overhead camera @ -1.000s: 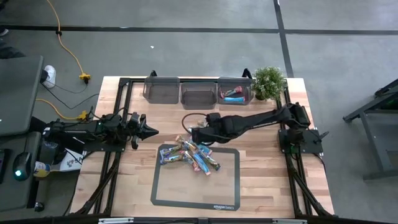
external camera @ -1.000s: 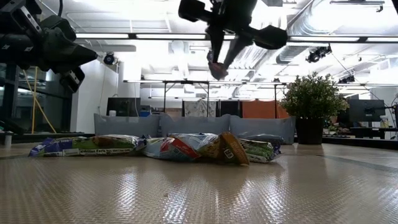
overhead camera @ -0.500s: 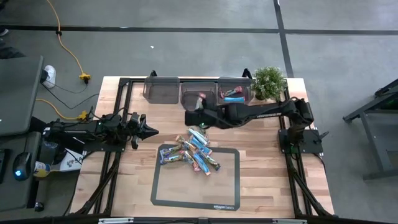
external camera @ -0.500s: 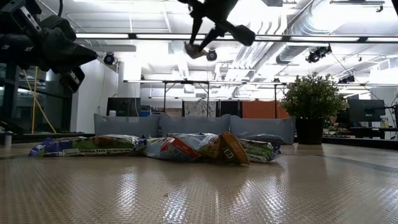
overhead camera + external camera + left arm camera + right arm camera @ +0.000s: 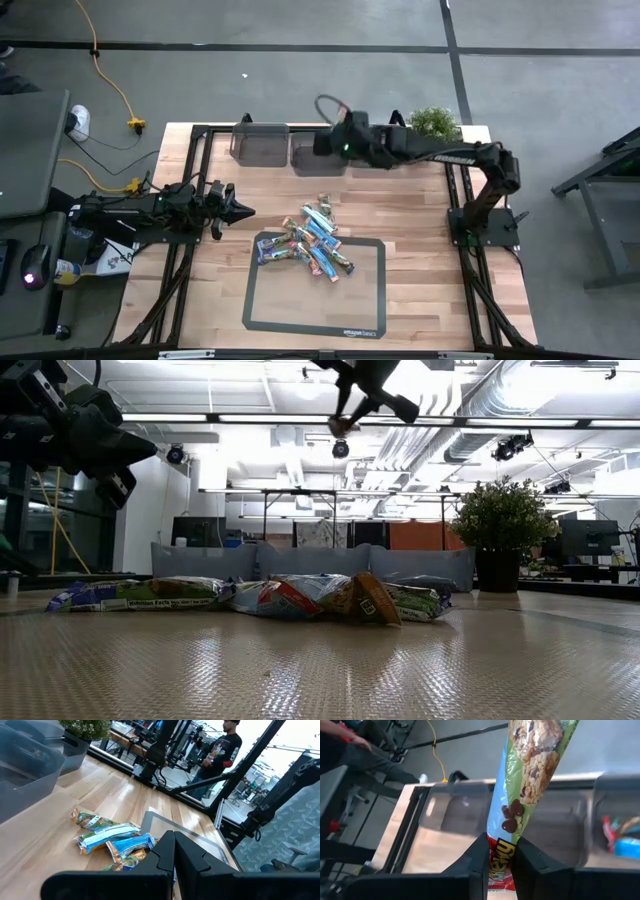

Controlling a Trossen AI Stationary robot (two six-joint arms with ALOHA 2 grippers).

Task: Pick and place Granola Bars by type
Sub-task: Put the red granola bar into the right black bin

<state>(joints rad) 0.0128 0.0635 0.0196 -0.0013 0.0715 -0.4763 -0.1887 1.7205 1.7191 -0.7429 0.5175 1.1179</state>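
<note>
Chewy granola bar [image 5: 530, 767], carried item: clamped by one end in the right gripper [image 5: 500, 852], long axis running straight out past the fingertips.
Middle grey bin [image 5: 555, 827] lies directly beyond and below the bar's free end; right arm reaches across the table's far edge above the bin row. Remaining bar pile [image 5: 310, 245] sits well back toward table centre; left gripper [image 5: 240, 209], clenched empty, waits beside it.

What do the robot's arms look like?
Both arms are dark, nearly black, built of jointed links. The right arm has a thin cable looping above its wrist. Each end effector, like the left end effector, is two flat black fingers.
</note>
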